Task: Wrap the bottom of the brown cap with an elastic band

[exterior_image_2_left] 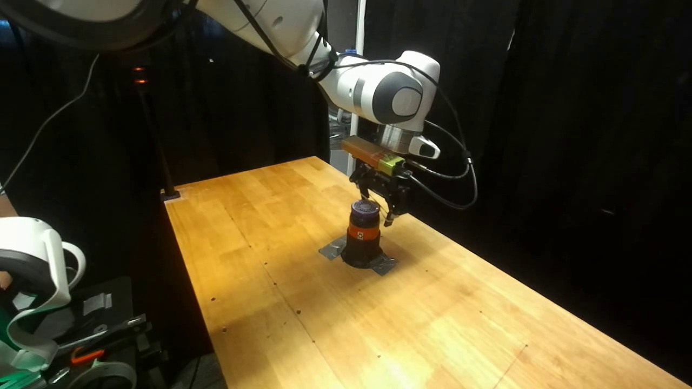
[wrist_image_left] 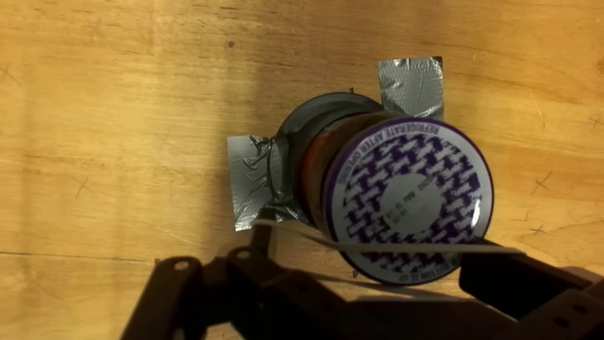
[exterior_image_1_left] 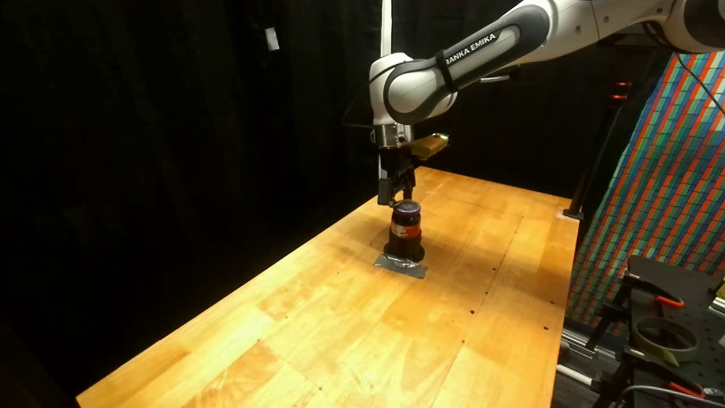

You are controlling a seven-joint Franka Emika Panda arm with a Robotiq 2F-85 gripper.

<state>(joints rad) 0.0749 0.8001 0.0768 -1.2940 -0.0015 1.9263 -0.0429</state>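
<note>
Leftmost in the wrist view, a strip of grey tape (wrist_image_left: 245, 189) lies on the wooden table (wrist_image_left: 94, 118) and laps onto a black base (wrist_image_left: 309, 113). At the near edge of that tape, as seen there, is the tip of one finger (wrist_image_left: 261, 241) of the gripper (wrist_image_left: 372, 236). From it a pale elastic band (wrist_image_left: 401, 248) runs rightward, crossing the near part of a purple-and-white lid (wrist_image_left: 410, 203), to the finger on the right. The two fingers stand apart, the band stretched between them; whether it touches the lid, I cannot tell.

Just to the far side of the fingers, upright in the black base, stands the brown cap (wrist_image_left: 323, 151) (to my eye a dark jar, banded in reddish orange below that lid). Farther right, on its far side, lies another strip of tape (wrist_image_left: 410, 87).

In an exterior view the gripper (exterior_image_1_left: 400, 199) hangs just beyond the brown cap (exterior_image_1_left: 405, 229), slightly left; in an exterior view it (exterior_image_2_left: 377, 209) is beyond and to the right, fingertips near the lid.
</note>
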